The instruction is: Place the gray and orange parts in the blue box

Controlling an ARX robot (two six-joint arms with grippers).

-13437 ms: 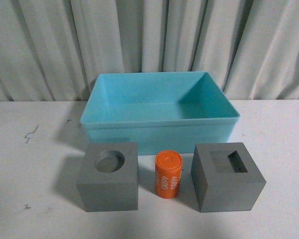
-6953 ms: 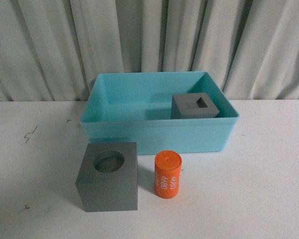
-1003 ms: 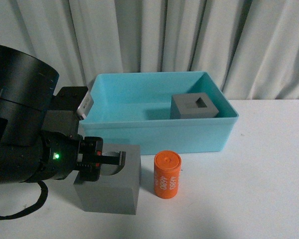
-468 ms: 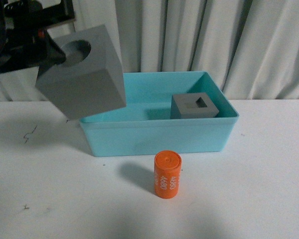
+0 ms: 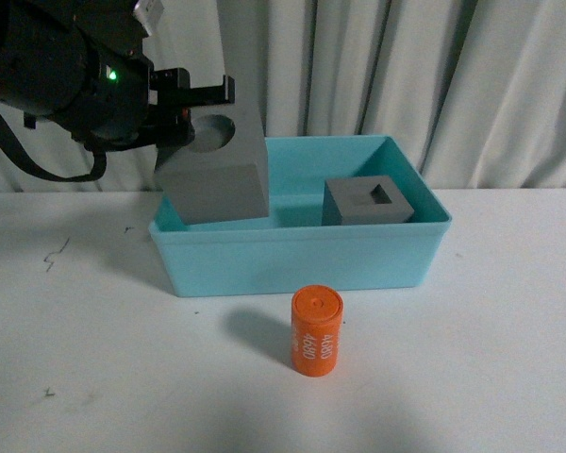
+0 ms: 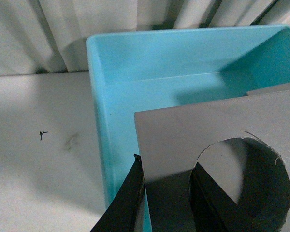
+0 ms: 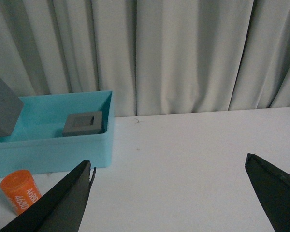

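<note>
**Item 1: gray cube with round recess** [image 5: 217,179]. It was on the table [image 5: 472,359] a second before and was hoisted high and tilted to the left of the bin half a second before. At this moment it hung nearly upright over the left end of the blue box [image 5: 302,260], its lower edge about level with the front rim. Whether it touched the floor of the box could not be told. The left gripper [image 5: 200,109] was clamped on the cube's wall, with one finger [image 6: 135,193] outside and the other down in the round recess. By judgement only lowering and release remained. The cube was matte and sharp-edged, with a plain circular pocket in its top face.

**Item 2: gray cube with square recess** [image 5: 370,201]. It was already seated in the right front part of the box and had not moved.

**Item 3: orange cylinder** [image 5: 317,332]. It stood upright on the table just in front of the box, apart from it, printed "4680" — not yet collected, and probably the last part to go.

**Item 4: right gripper** [image 7: 169,193]. Its jaws were spread wide and held nothing, and it was well clear of the box.
</note>
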